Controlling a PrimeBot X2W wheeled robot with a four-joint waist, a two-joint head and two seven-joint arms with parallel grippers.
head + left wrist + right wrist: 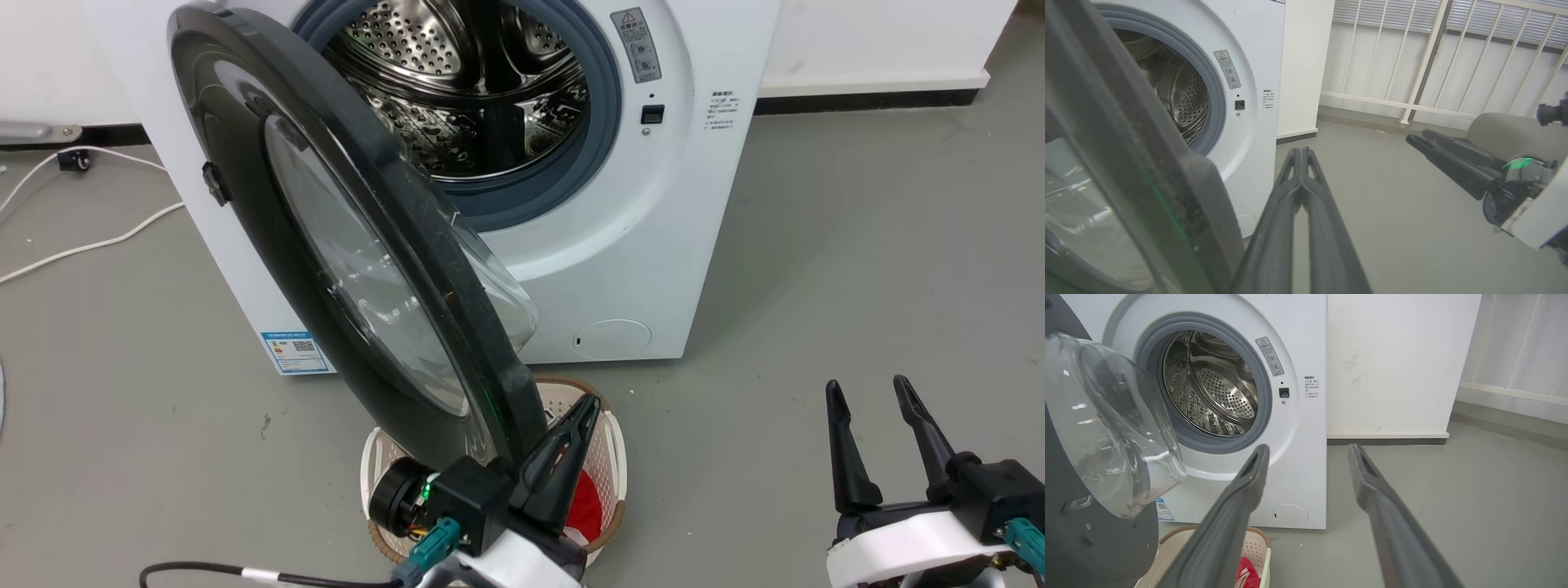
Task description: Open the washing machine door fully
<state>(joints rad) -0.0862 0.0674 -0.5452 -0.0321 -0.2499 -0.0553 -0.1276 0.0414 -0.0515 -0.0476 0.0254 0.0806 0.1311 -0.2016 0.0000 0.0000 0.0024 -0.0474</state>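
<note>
The washing machine (702, 204) stands with its steel drum (465, 90) exposed. The washing machine door (269, 204) is swung out about halfway, edge-on toward me, its glass bowl (1106, 428) bulging toward the drum. My left gripper (589, 404) is shut with nothing between its fingers, lying right beside the inner side of the door's lower rim; whether it touches is unclear. In the left wrist view the door (1126, 134) looms just left of the left gripper (1301, 152). My right gripper (867, 384) is open and empty, apart from the door, at the lower right; its fingertips (1260, 451) point at the machine (1306, 347).
A cream perforated basket (608, 437) with a red item (584, 502) stands on the floor under the door's lower edge. White cables (82, 245) lie on the floor at the left. A white railing (1412, 61) and wall bound the right side. Open grey floor (857, 245) stretches to the right.
</note>
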